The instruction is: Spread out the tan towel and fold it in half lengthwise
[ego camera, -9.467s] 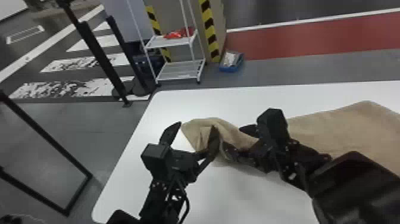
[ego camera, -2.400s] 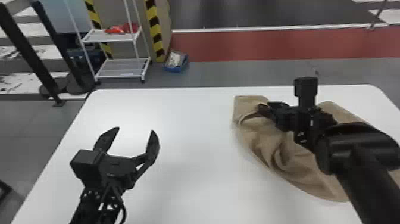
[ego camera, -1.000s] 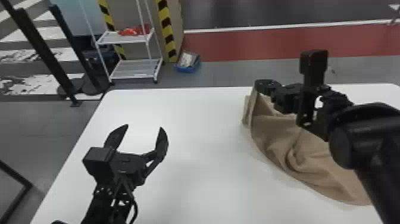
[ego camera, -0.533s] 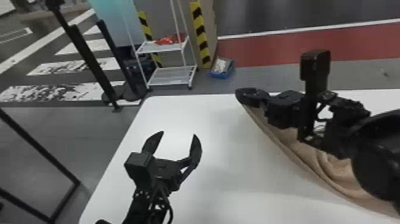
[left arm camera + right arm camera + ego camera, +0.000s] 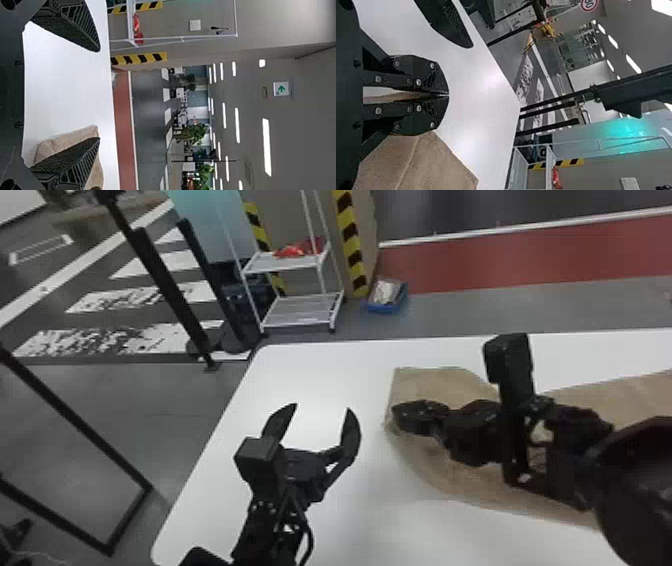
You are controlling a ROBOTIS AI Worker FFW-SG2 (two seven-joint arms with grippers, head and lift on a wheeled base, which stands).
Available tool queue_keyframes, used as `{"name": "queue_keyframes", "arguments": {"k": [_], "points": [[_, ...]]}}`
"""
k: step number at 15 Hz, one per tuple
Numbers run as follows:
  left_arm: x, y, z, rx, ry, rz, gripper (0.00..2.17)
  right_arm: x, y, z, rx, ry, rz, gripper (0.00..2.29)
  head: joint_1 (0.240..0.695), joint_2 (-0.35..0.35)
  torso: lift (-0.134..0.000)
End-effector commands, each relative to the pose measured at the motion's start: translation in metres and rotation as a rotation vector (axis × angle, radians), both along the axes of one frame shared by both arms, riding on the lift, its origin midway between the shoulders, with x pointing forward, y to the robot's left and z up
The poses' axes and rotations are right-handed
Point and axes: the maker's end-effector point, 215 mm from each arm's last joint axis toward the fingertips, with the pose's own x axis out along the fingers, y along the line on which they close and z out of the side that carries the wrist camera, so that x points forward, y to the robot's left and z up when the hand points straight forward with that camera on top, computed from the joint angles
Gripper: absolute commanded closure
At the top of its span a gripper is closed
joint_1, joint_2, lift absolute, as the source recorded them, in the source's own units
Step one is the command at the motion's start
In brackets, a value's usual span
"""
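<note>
Seeing my left gripper gape empty, I make out, by wrist view, my right gripper empty beside the creased tan towel.

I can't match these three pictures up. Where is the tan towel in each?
Head view: the tan towel lies on the table's right side, partly hidden by the right arm.
Left wrist view: on the table, partly hidden by the left claw.
Right wrist view: right beside the right claw, the tan towel running off the picture's edge.
Shared landmark: the white rack with something red on it.
</note>
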Motion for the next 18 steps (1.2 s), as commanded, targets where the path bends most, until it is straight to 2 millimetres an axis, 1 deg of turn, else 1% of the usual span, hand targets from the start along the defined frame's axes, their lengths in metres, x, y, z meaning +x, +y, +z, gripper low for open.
{"name": "queue_keyframes", "arguments": {"k": [1,2,3,4,6,7,8,9,10,11,12,13,14,15,16,18], "points": [[0.0,-0.002,0.0,-0.001,0.0,-0.002,0.09,-0.011,-0.002,-0.006,0.038,0.049,0.02,0.0,0.695,0.35,-0.128],[0.0,-0.002,0.0,-0.003,0.0,-0.003,0.09,-0.016,-0.008,-0.003,0.077,0.064,0.026,0.01,0.695,0.35,-0.128],[0.0,-0.004,-0.001,-0.001,0.001,-0.006,0.09,-0.018,-0.016,0.01,0.129,0.068,0.033,0.01,0.695,0.35,-0.128],[0.0,-0.005,0.0,0.0,-0.001,-0.007,0.09,-0.016,-0.028,0.023,0.179,0.076,0.034,0.02,0.695,0.35,-0.128],[-0.001,-0.006,0.0,-0.001,0.0,-0.009,0.09,-0.009,-0.065,0.031,0.19,0.071,-0.007,0.03,0.695,0.35,-0.128],[-0.001,-0.007,0.0,-0.003,0.0,-0.011,0.09,-0.004,-0.082,0.034,0.171,0.042,-0.042,0.03,0.695,0.35,-0.128],[-0.001,-0.008,-0.001,-0.004,0.001,-0.012,0.09,0.003,-0.108,0.03,0.117,-0.007,-0.107,0.04,0.695,0.35,-0.128],[-0.001,-0.009,-0.001,-0.005,0.001,-0.014,0.09,0.009,-0.134,0.024,0.087,-0.037,-0.166,0.04,0.695,0.333,-0.128],[-0.002,-0.009,-0.002,-0.005,0.003,-0.015,0.09,0.013,-0.156,0.026,0.094,-0.056,-0.213,0.04,0.695,0.292,-0.128],[-0.002,-0.01,-0.003,-0.004,0.005,-0.017,0.09,0.015,-0.182,0.027,0.102,-0.085,-0.268,0.04,0.695,0.271,-0.128],[-0.002,-0.012,-0.005,-0.005,0.007,-0.02,0.09,0.015,-0.204,0.024,0.097,-0.105,-0.311,0.05,0.695,0.246,-0.128],[-0.002,-0.013,-0.004,-0.009,0.0,-0.023,0.09,0.015,-0.234,0.021,0.083,-0.126,-0.368,0.05,0.695,0.223,-0.128],[-0.002,-0.012,-0.004,-0.009,-0.002,-0.022,0.09,0.012,-0.263,0.022,0.107,-0.143,-0.426,0.07,0.695,0.171,-0.128],[-0.001,-0.012,-0.007,-0.01,-0.003,-0.022,0.09,0.007,-0.293,0.029,0.111,-0.192,-0.482,0.07,0.695,0.147,-0.128],[0.0,-0.014,-0.008,-0.012,-0.002,-0.026,0.09,0.003,-0.32,0.029,0.093,-0.216,-0.529,0.08,0.695,0.119,-0.128],[0.0,-0.019,-0.007,-0.017,-0.006,-0.033,0.09,-0.011,-0.39,0.021,0.009,-0.257,-0.655,0.09,0.695,0.06,-0.128]]}}
